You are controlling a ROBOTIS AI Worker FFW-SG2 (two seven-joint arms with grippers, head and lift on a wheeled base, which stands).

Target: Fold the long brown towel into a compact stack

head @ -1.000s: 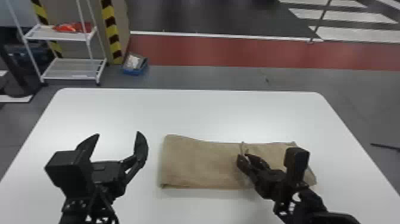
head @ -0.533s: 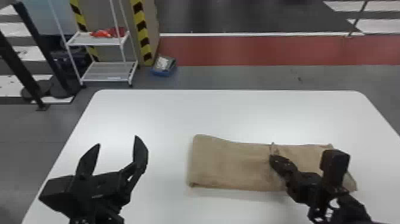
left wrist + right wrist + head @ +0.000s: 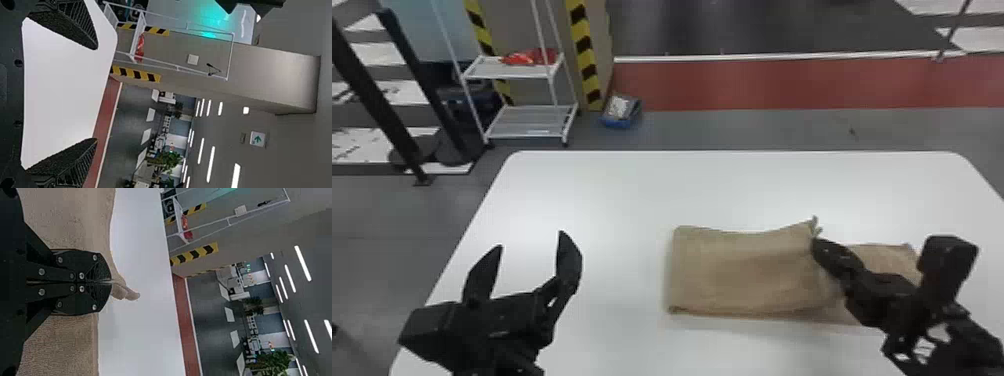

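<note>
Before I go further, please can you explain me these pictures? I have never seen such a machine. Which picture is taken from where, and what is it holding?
This is a robot with two black arms. The head view comes from a camera on its head, looking forward and down. The other two pictures come from cameras on its wrists. They are turned on their side, so upright things seem to lie down.

On the white table lies a brown towel, partly folded over itself. The right gripper has its two flat fingers closed on the towel's upper layer, and a little cloth sticks out past their tips. The left gripper is open and empty, above the table's left part. Behind the table stands a white rack.
</note>
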